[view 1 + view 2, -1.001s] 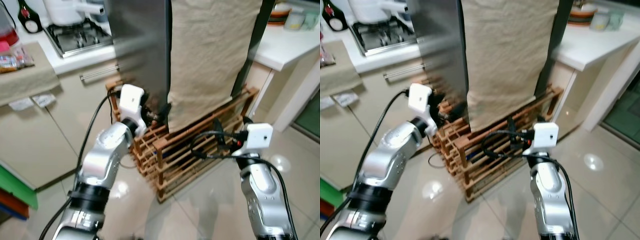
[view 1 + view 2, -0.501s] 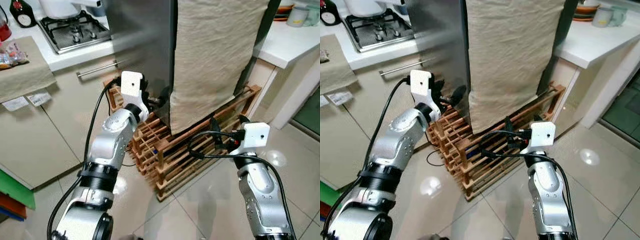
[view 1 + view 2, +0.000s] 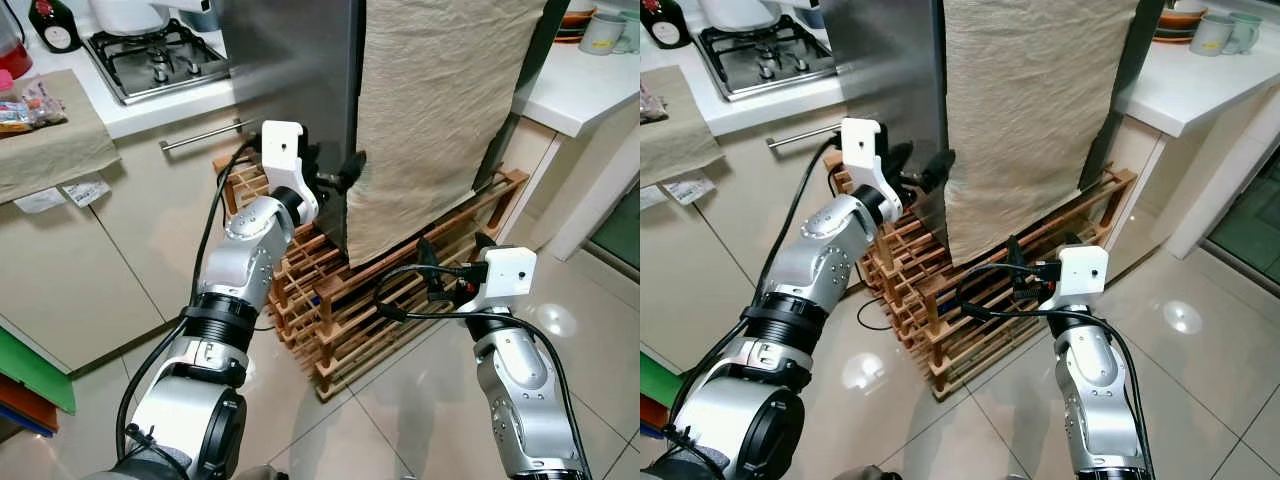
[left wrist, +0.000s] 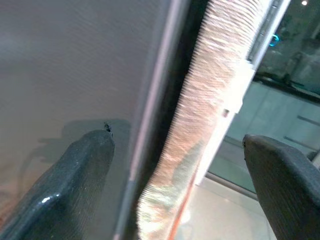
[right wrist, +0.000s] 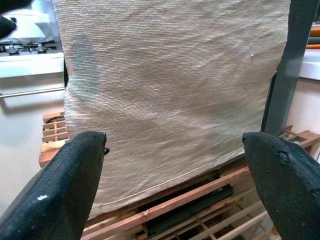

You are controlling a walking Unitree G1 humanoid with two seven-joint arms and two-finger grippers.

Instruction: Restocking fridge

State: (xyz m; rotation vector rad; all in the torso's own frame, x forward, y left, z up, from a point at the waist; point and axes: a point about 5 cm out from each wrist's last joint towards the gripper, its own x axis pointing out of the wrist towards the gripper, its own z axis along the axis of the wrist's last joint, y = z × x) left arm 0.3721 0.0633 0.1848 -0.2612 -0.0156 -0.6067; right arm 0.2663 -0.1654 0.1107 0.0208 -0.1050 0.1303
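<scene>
A: Surface and room?

B: Kitchen, glossy pale tile floor [image 3: 420, 400]. The steel fridge [image 3: 290, 80] stands in the middle with a beige cloth [image 3: 440, 110] hanging down its front. A wooden rack [image 3: 350, 320] of slats sits on the floor at its foot. To the robot's left, a white bench [image 3: 130, 110] carries a gas hob [image 3: 160, 60]; cream cabinets below it, one with a bar handle [image 3: 205, 135]. Another cloth [image 3: 50, 150] drapes over the bench edge farther left. To the right, a second white bench [image 3: 1180, 90] holds cups [image 3: 1225, 30].

A: Left gripper?

B: Left gripper [image 3: 345, 172] is raised to the fridge's front corner, where steel side meets cloth. Jaws parted and holding nothing. In the wrist view one finger [image 4: 75, 175] lies close against the steel side, contact uncertain; the other finger [image 4: 285, 180] is out past the cloth edge.

A: Right gripper?

B: Right gripper [image 3: 1015, 262] is low, above the rack, aimed at the cloth. Jaws spread wide, nothing between them; clear of the cloth.
</scene>
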